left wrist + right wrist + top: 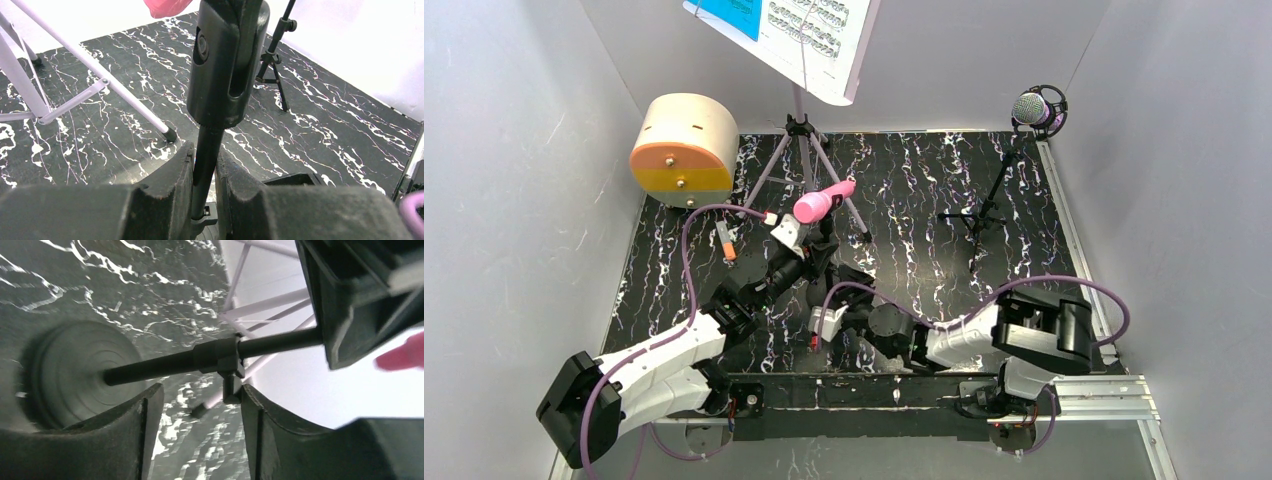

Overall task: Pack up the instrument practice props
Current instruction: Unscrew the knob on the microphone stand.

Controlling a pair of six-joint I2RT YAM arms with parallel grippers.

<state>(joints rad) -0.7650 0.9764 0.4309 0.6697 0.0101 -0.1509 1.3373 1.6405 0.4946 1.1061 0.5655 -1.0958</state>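
Left claw (pixel 204 172) is clamping the black stand rod (pixel 207 145) below its clip (pixel 225 65), likely steadying it, while right claw (pixel 200 407) is gaping at the knob on the rod's collar. Atop the clip, the pink handheld microphone (pixel 822 203) is sitting over the middle of the tabletop (pixel 914 180).

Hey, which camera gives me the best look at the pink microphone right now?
The top external view. There the pink microphone shows along its whole length, unblocked. The left wrist view catches only its pink underside at the top edge of the frame. The right wrist view has just a blurred pink sliver at the right edge.
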